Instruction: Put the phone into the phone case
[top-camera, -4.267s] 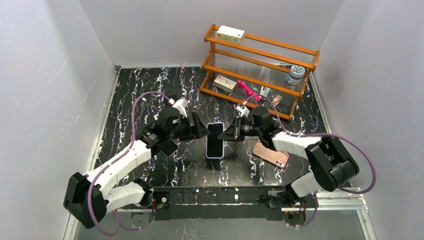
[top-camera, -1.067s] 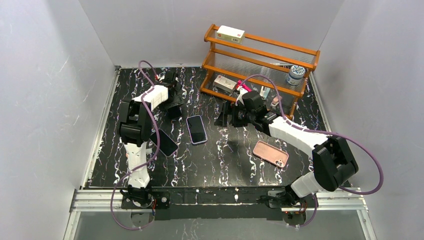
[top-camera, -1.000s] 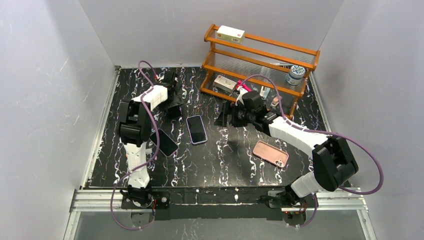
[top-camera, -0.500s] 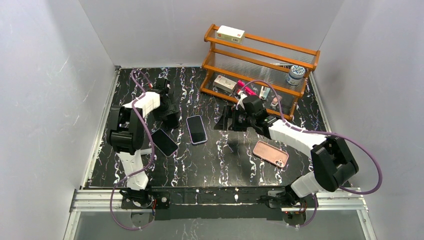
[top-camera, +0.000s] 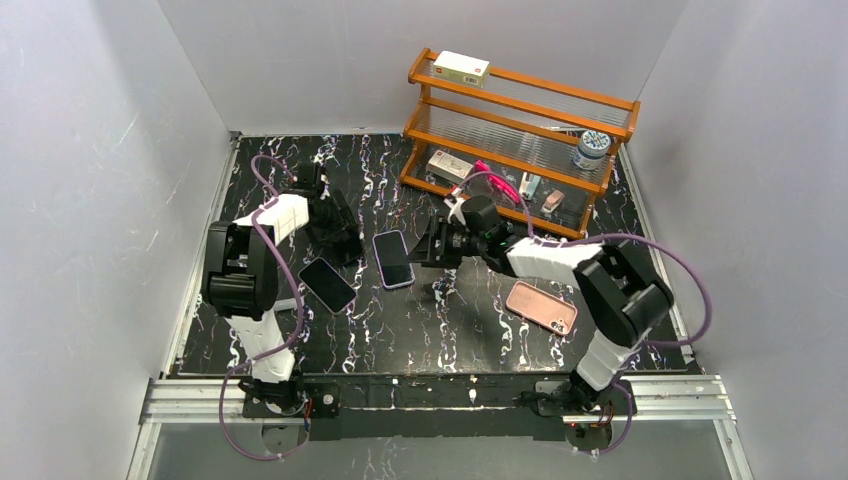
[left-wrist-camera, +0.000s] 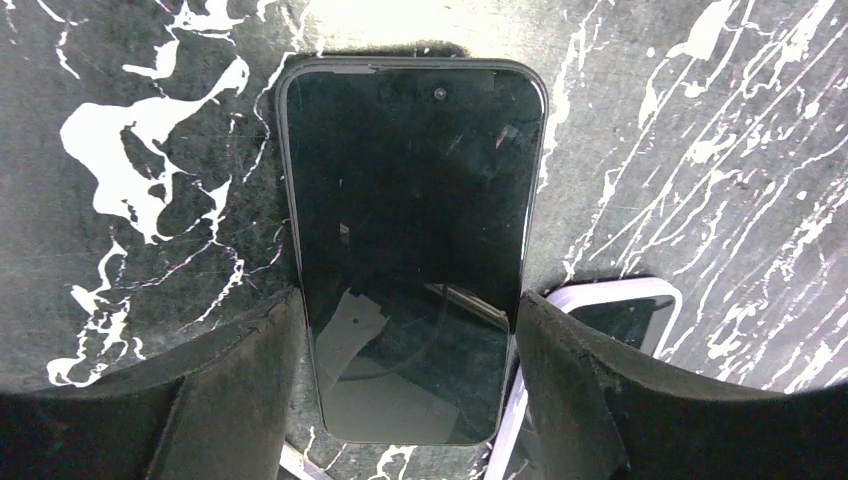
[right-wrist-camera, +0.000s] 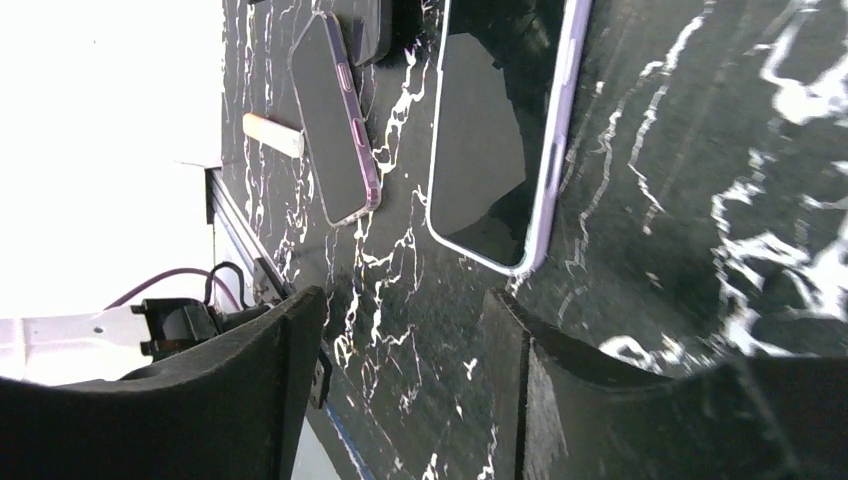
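A black phone (top-camera: 327, 285) lies flat, screen up, left of centre on the marbled table. My left gripper (top-camera: 340, 245) holds another black phone just beyond it. In the left wrist view the fingers are closed on the held phone (left-wrist-camera: 410, 230), touching both edges. Just to its right lies the lilac phone case (top-camera: 394, 258), with a dark glossy face inside its rim; its corner (left-wrist-camera: 640, 300) shows beside my right-hand finger. My right gripper (top-camera: 428, 250) hovers low at the case's right side, open and empty (right-wrist-camera: 402, 300), and looks across the case (right-wrist-camera: 500, 130) to the phone (right-wrist-camera: 335, 120).
A rose-gold slab with a camera cut-out (top-camera: 540, 306) lies right of centre. A wooden shelf rack (top-camera: 520, 130) with small boxes and a jar stands at the back right. A small white stick (right-wrist-camera: 272, 133) lies left of the phone. Grey walls close the sides.
My left gripper swung from the middle of the table down to the other black phone. My right gripper slid left toward the lilac case and its jaws widened. The lilac case moved left and back.
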